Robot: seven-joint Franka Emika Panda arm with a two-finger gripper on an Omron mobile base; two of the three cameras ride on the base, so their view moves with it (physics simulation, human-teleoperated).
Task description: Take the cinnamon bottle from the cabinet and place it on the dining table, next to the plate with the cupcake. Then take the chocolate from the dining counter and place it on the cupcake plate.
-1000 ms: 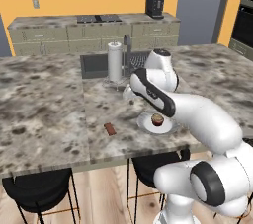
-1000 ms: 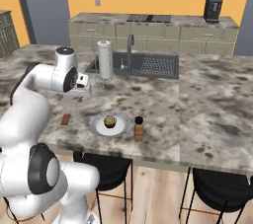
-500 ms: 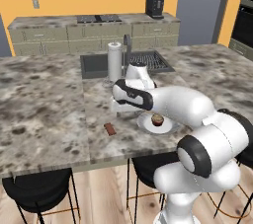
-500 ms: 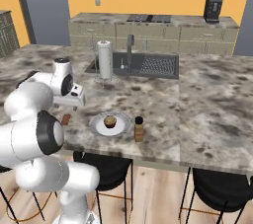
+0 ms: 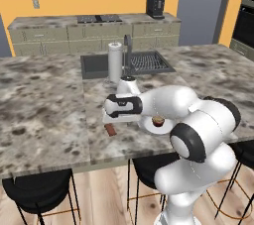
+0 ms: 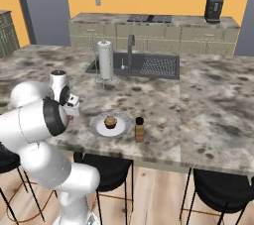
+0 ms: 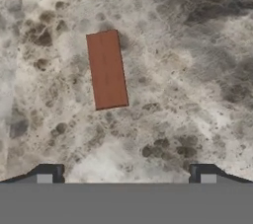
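The chocolate (image 7: 107, 69) is a flat brown bar lying on the mottled stone counter (image 7: 197, 70), and in the left base view the chocolate (image 5: 110, 130) sits left of the plate. My gripper (image 7: 126, 174) hangs open just above the counter, with the bar ahead of it and nearer the left fingertip (image 7: 49, 173). My gripper (image 5: 111, 120) points down over the bar. The white plate (image 6: 96, 127) holds the cupcake (image 6: 110, 121), and the cinnamon bottle (image 6: 139, 129) stands upright just right of it. The cupcake (image 5: 158, 120) peeks out beside my forearm.
A paper towel roll (image 5: 115, 63) stands by the sink (image 5: 149, 63) and faucet (image 5: 127, 50) behind the plate. The counter's front edge (image 5: 74, 162) runs close below the chocolate, with black stools (image 5: 39, 192) under it. A coffee machine (image 5: 155, 5) sits on the far counter.
The arm has swung forward and down from near the paper towel roll. The hand now hangs low over the chocolate, left of the plate.
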